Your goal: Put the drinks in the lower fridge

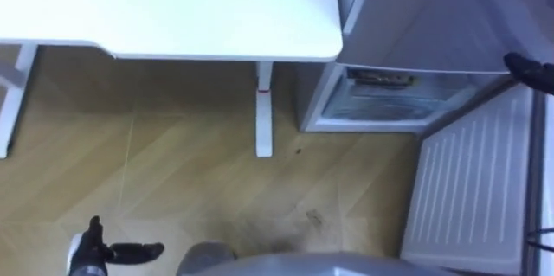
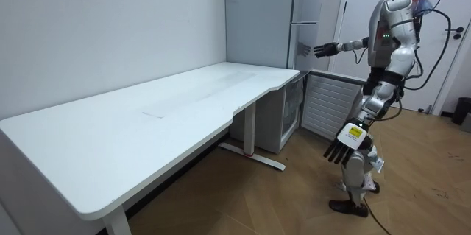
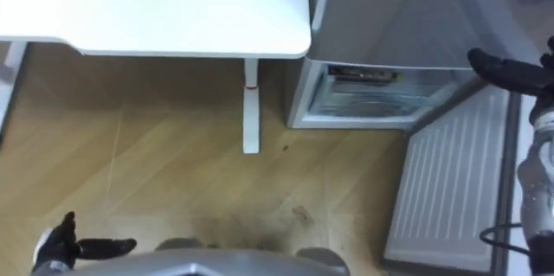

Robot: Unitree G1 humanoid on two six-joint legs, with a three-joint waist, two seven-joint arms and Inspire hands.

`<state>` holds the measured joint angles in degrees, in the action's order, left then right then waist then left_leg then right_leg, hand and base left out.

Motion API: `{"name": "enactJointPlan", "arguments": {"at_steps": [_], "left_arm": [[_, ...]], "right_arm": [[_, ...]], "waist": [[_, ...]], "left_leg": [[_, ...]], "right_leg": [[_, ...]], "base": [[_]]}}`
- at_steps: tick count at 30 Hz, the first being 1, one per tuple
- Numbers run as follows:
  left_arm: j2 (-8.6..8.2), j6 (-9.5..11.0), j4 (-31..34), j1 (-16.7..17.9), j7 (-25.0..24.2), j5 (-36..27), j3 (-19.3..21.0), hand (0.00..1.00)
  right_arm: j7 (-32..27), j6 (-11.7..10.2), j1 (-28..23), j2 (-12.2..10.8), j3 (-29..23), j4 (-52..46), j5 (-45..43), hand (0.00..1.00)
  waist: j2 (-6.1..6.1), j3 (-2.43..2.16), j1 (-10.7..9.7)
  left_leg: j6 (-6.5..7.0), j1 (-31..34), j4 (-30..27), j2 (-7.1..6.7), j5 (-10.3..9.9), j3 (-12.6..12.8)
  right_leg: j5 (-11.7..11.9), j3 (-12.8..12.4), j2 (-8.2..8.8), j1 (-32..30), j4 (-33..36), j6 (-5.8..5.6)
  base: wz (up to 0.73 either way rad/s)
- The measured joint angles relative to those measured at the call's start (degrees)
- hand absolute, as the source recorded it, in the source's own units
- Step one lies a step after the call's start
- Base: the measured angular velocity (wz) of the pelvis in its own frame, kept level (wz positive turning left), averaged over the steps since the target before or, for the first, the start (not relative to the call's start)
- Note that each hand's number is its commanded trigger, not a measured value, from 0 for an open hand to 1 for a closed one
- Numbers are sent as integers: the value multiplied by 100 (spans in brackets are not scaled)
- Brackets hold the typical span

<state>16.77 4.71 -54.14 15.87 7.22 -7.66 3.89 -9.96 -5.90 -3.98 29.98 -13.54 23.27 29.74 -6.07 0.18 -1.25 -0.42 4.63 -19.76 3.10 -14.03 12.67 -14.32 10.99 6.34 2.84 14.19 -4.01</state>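
Observation:
The lower fridge compartment (image 1: 381, 99) stands open beside the desk, its ribbed white door (image 1: 476, 181) swung out to my right. On a shelf inside lie small dark and yellowish items (image 1: 381, 78), too small to identify. My right hand (image 1: 530, 70) is raised in front of the upper fridge (image 2: 265, 14) with straight fingers and holds nothing; the room view shows this right hand (image 2: 324, 48) stretched toward the fridge. My left hand (image 1: 95, 254) hangs low over the floor, fingers spread and empty. I stand facing the open fridge.
A long white desk (image 1: 173, 8) fills the left, its leg (image 1: 264, 107) close to the fridge's corner. Wooden floor (image 1: 190, 181) lies between me and the fridge. The open door (image 2: 324, 106) juts into the floor space on my right.

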Motion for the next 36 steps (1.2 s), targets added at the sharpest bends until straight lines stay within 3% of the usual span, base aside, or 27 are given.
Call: {"name": "enactJointPlan", "arguments": {"at_steps": [8, 12, 23, 28, 36], "left_arm": [[-60, -12, 6, 121, 17, 120, 67, 0], [-62, -128, 7, 141, 11, 357, 115, 0], [-42, -271, 103, 138, 2, 497, 615, 0], [-64, -344, 31, 149, -69, 534, 875, 0], [-54, -439, 11, 170, -294, 737, 1017, 0]], "right_arm": [[-664, -3, -70, -11, -393, 8, -136, 0], [-900, -1, -304, -10, -529, 104, -95, 0], [-1324, 71, -119, 35, -1053, 1996, 767, 0], [-1311, 254, -123, 37, -1475, 2985, 855, 0], [-1061, 367, -179, 16, -1531, 3260, 1037, 0]], "waist": [[43, -2, -144], [29, -5, -181], [-43, 5, -330], [-60, 4, -357], [-130, -45, -390]], "left_leg": [[-58, -183, 156, 16, 44, 11], [-76, -228, 210, 31, 90, 43], [-74, -205, 211, 34, 91, 53], [-77, -227, 257, 34, 93, 89], [-88, -235, 302, 33, 109, 128]], "right_leg": [[45, 0, -41, 110, -77, 39], [60, -27, -58, 117, -70, 64], [65, -26, -62, 109, -79, 68], [65, -17, -62, 102, -114, 68], [84, -103, -78, 56, -154, 79]], "base": [[-8], [-2], [0], [-2], [-5]]}}
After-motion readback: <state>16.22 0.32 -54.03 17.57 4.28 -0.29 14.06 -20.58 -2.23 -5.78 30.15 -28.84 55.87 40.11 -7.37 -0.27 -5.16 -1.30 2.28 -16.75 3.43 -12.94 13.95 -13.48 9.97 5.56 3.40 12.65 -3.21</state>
